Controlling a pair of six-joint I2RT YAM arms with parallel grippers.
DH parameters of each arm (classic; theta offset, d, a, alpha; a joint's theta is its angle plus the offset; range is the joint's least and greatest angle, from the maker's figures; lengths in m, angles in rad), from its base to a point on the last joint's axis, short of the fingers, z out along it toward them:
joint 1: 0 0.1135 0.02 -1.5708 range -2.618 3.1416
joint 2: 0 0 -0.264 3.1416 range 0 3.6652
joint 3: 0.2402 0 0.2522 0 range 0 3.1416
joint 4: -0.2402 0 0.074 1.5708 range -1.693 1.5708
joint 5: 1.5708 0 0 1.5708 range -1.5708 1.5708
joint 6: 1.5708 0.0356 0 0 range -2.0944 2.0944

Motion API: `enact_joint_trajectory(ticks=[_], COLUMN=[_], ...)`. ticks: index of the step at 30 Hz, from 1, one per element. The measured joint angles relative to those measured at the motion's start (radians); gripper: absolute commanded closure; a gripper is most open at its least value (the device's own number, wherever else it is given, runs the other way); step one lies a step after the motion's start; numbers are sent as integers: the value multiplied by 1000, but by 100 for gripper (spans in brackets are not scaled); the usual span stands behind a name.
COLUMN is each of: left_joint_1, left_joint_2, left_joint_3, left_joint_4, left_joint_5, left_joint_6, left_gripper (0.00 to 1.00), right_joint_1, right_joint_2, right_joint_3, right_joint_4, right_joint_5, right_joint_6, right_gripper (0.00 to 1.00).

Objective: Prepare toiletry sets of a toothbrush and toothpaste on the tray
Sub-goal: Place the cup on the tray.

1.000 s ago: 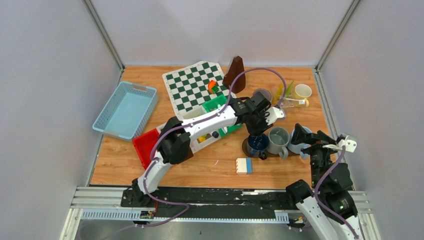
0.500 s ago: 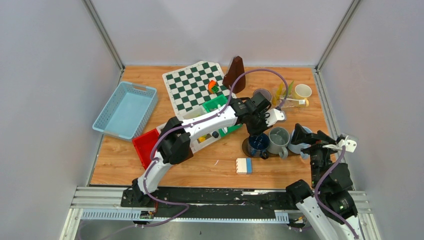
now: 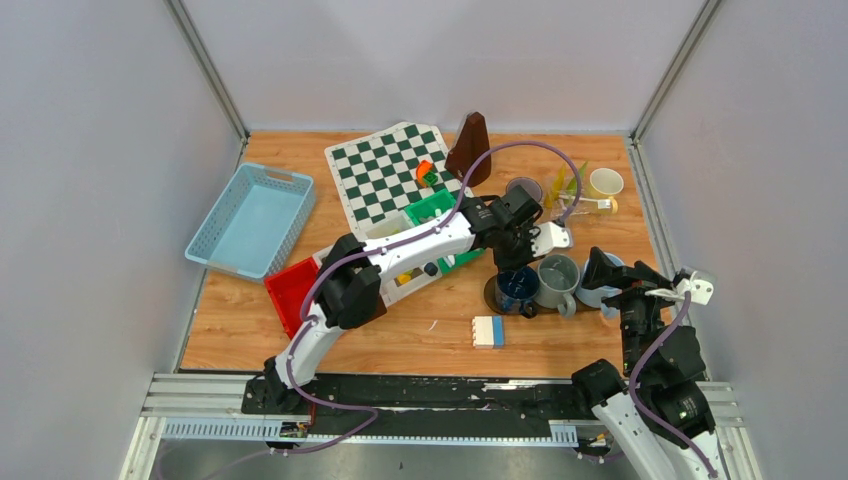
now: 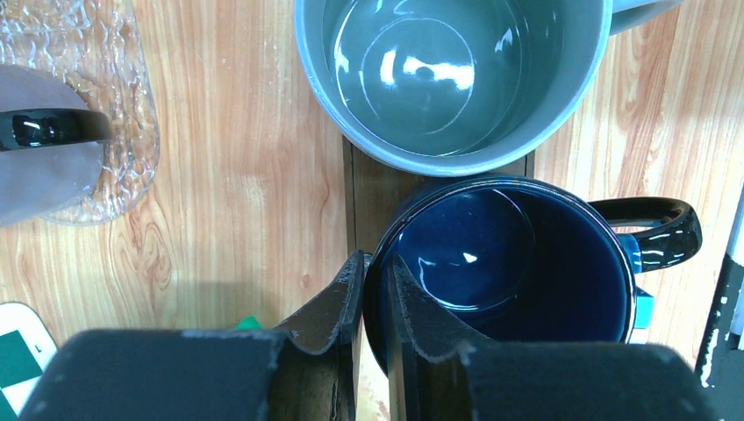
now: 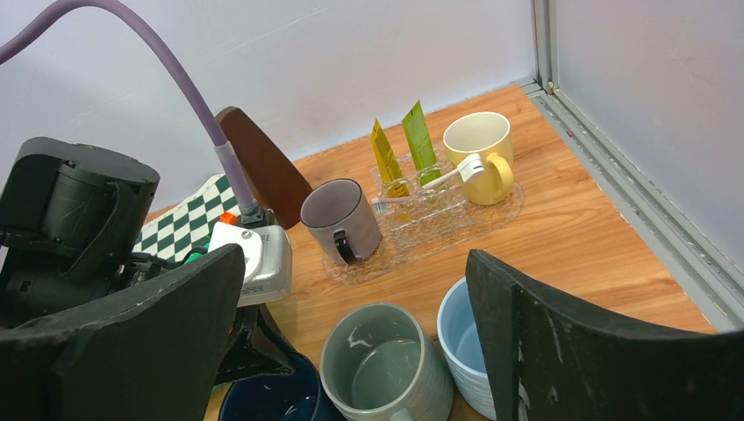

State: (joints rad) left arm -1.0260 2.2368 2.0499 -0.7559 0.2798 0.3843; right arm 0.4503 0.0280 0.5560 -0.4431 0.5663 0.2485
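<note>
My left gripper (image 4: 375,279) is shut on the far rim of the dark blue mug (image 4: 513,263), one finger inside and one outside; from above, the left gripper (image 3: 516,262) sits over the dark blue mug (image 3: 517,289). Right beside it stand a grey-green mug (image 3: 557,279) and a light blue mug (image 5: 459,345). The clear tray (image 5: 496,217) at the back right holds a grey mug (image 5: 340,219), a pale yellow mug (image 5: 478,143), a yellow tube (image 5: 386,158), a green tube (image 5: 419,139) and a toothbrush (image 5: 439,180). My right gripper (image 5: 355,263) hangs open, short of the mugs.
A chessboard (image 3: 385,170) with small pieces and a brown wedge (image 3: 468,148) lie at the back. A light blue basket (image 3: 250,220) sits at the left, with red (image 3: 292,290) and green (image 3: 432,208) bins under the left arm. A white and blue block (image 3: 489,331) lies near the front.
The left gripper's jaws have narrowed onto the dark blue mug's rim and its wrist has shifted slightly. The right arm has not moved.
</note>
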Motion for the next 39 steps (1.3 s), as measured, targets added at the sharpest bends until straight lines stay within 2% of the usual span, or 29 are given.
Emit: enact_joint_trajectory(ticks=[1,4,9,14,17,19,25,32,39], left_joint_1=[0,0,1,5,6,6,8,34,66], left_joint_2=[0,0,0,-1,-12,-29,-148,-369,-609], left_joint_3=[0,-2,-16,-24,-42,-58,-145,-275,-436], left_joint_4=[0,3,8,16,26,34,91,166,170], left_joint_5=[0,0,-4,-5,-9,-18,-58,-153,-352], left_joint_6=[5,16,29,30,27,22,-30,-203,-415], left_gripper=[78,67,39,20,5,1,0,0,0], right_joint_1=[0,0,0,0,0,0,0,0,0], right_joint_2=[0,0,0,0,0,0,29,144,318], right_joint_3=[0,0,0,0,0,0,14,132,287], right_joint_4=[0,0,0,0,0,0,-1,-17,-42], right_joint_5=[0,0,-1,-8,-18,-31,-94,-165,-221], right_joint_6=[0,0,0,0,0,0,-1,-15,-6], right_gripper=[0,0,0,0,0,0,0,0,0])
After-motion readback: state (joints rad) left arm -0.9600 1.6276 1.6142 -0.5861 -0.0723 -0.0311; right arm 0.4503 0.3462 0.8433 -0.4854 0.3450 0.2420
